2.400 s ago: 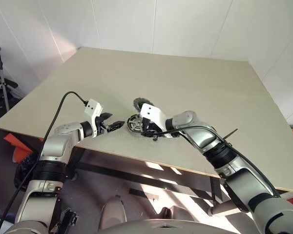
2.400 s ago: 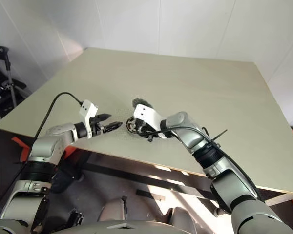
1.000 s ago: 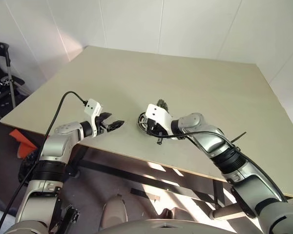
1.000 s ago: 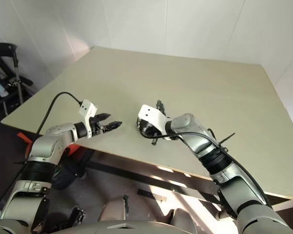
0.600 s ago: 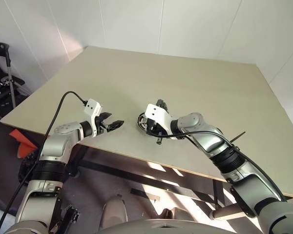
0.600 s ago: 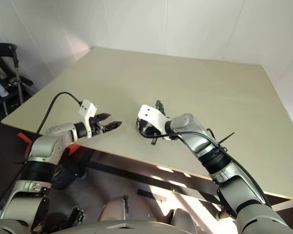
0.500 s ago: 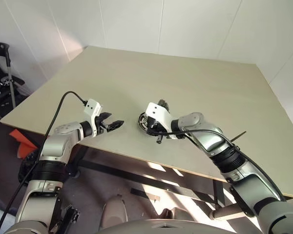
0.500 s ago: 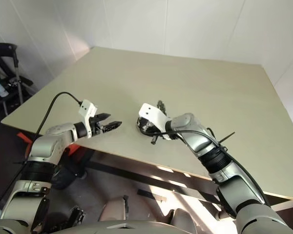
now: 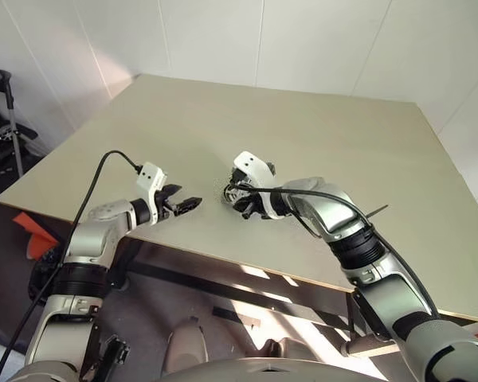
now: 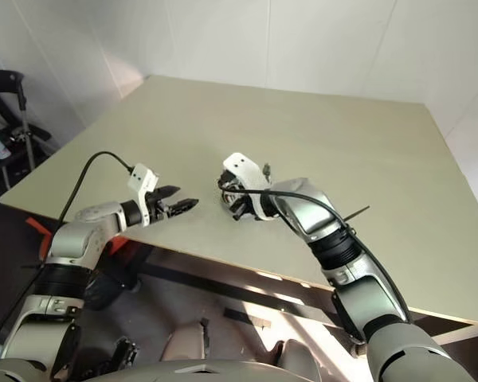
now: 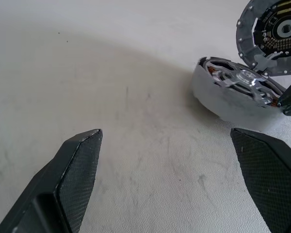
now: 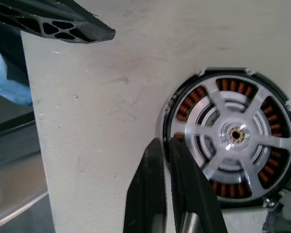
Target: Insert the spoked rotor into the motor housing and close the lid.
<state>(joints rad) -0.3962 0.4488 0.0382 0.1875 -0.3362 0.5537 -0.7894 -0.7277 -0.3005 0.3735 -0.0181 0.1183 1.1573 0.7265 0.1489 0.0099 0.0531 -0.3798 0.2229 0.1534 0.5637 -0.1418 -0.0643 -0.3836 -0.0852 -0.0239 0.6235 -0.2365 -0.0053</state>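
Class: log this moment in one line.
rotor: in housing | lid: off, beside | left pincer: open | right pincer: shut, on housing rim

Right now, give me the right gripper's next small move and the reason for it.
Probably open the right gripper and shift it to the lid. The spoked rotor already sits in the motor housing, with copper windings showing between its spokes. The lid leans tilted at the housing's edge, not yet closed. The gripper is shut and seems to hold the housing's rim.
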